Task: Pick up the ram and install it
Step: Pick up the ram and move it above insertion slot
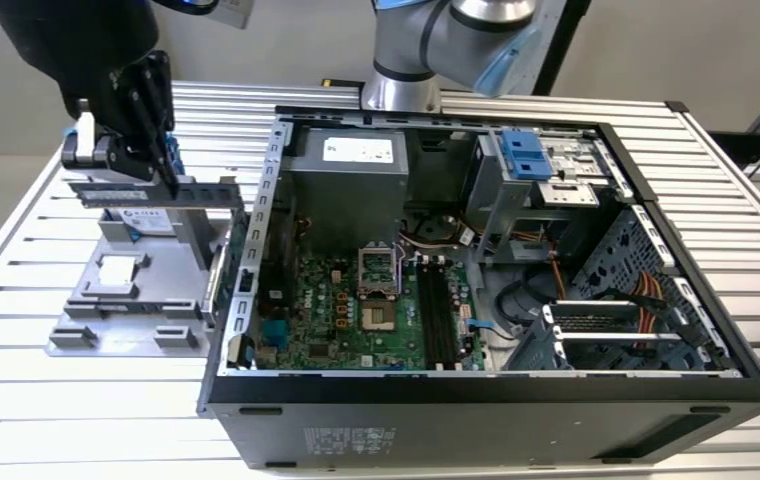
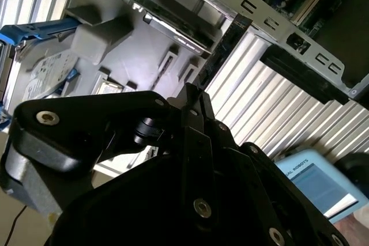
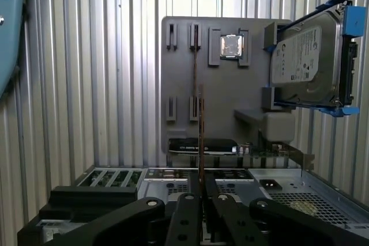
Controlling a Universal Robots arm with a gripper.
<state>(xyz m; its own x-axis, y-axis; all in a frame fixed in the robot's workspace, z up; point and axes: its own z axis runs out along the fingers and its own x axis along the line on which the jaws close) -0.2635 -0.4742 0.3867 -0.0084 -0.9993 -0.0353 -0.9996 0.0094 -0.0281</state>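
My gripper [image 1: 164, 178] hangs over the grey parts holder [image 1: 113, 320] at the exterior view's left, outside the open computer case [image 1: 487, 400]. It is shut on the ram [image 1: 200, 193], a long dark stick held level and on edge just above the holder. In the first wrist view the ram [image 3: 200, 142] shows edge-on as a thin line rising from between the black fingers [image 3: 185, 211]. In the second wrist view the ram [image 2: 222, 50] sticks out past the fingertips toward the case wall. The motherboard's memory slots [image 1: 436, 315] lie inside the case.
A hard drive in a blue frame [image 3: 311, 56] and a small silver chip [image 3: 230, 45] sit on the holder [image 3: 219, 125]. A green card [image 3: 202, 146] lies along its edge by the case. The case's metal side wall [image 1: 263, 220] stands between holder and motherboard.
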